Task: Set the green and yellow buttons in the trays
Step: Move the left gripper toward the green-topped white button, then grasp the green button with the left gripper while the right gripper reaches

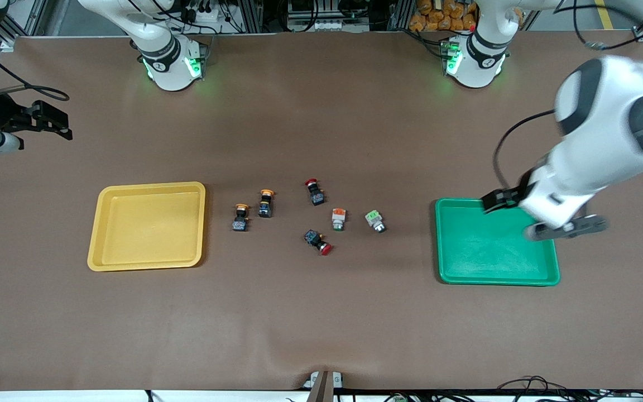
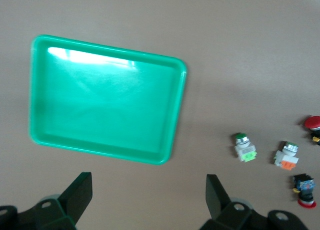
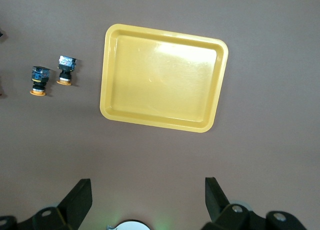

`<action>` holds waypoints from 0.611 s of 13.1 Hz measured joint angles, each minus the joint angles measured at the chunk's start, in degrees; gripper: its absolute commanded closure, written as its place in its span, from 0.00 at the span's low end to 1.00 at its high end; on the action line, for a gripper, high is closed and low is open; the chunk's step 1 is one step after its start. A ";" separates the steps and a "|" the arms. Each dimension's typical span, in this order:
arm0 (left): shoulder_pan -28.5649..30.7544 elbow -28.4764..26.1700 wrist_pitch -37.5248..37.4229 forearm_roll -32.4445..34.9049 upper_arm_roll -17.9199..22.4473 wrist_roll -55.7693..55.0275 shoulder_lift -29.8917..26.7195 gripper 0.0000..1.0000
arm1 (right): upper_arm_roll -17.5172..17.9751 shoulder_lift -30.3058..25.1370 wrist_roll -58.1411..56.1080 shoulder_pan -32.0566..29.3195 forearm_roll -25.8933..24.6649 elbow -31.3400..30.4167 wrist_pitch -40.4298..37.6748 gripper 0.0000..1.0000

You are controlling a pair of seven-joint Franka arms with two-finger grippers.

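Observation:
Two yellow-capped black buttons (image 1: 240,218) (image 1: 265,203) lie beside the yellow tray (image 1: 148,186). The two green-capped white buttons (image 1: 375,220) lie mid-table, between them and the green tray (image 1: 494,282). Both trays hold nothing. My left gripper (image 1: 567,226) hangs open and empty over the green tray's end toward the left arm. In the left wrist view (image 2: 148,195) it has bare table between its fingers. My right gripper (image 1: 48,120) is up at the right arm's end of the table, open and empty (image 3: 148,195).
Two red-capped black buttons (image 1: 315,192) (image 1: 318,242) lie among the task buttons. The right wrist view shows the yellow tray (image 3: 155,121) and both yellow-capped buttons (image 3: 38,80) (image 3: 65,69). The left wrist view shows the green tray (image 2: 100,152) and both green-capped buttons (image 2: 244,149).

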 measured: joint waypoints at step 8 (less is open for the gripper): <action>-7.77 0.00 10.57 -0.07 -0.11 -22.23 8.86 0.00 | 0.85 0.27 4.80 2.86 0.39 -1.16 0.87 0.00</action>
